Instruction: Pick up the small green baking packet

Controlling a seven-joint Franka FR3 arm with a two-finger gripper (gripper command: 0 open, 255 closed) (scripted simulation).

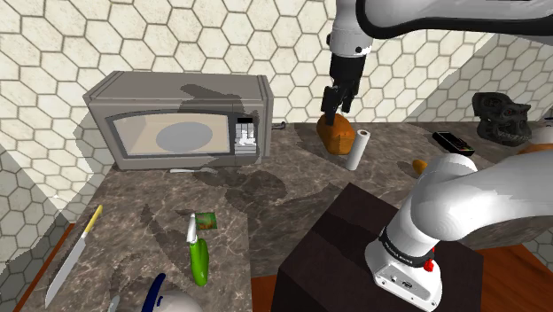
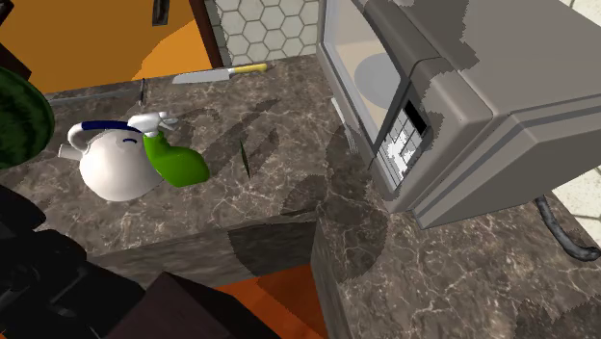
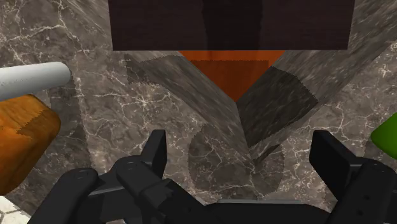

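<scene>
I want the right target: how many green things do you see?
3: the small green packet in front of the microwave; a long green thing beside it; a dark green melon near the white kettle. Others may be hidden.

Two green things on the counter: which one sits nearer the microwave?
The small green packet, squarish, beside the long green bottle's white cap; the bottle lies farther from the microwave.

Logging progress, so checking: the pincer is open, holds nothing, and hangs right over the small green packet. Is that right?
Not quite. The pincer is open and holds nothing, but it hangs by the orange-brown loaf, not over the small green packet, which lies apart on the counter in front of the microwave. The shoulder view shows it.
</scene>
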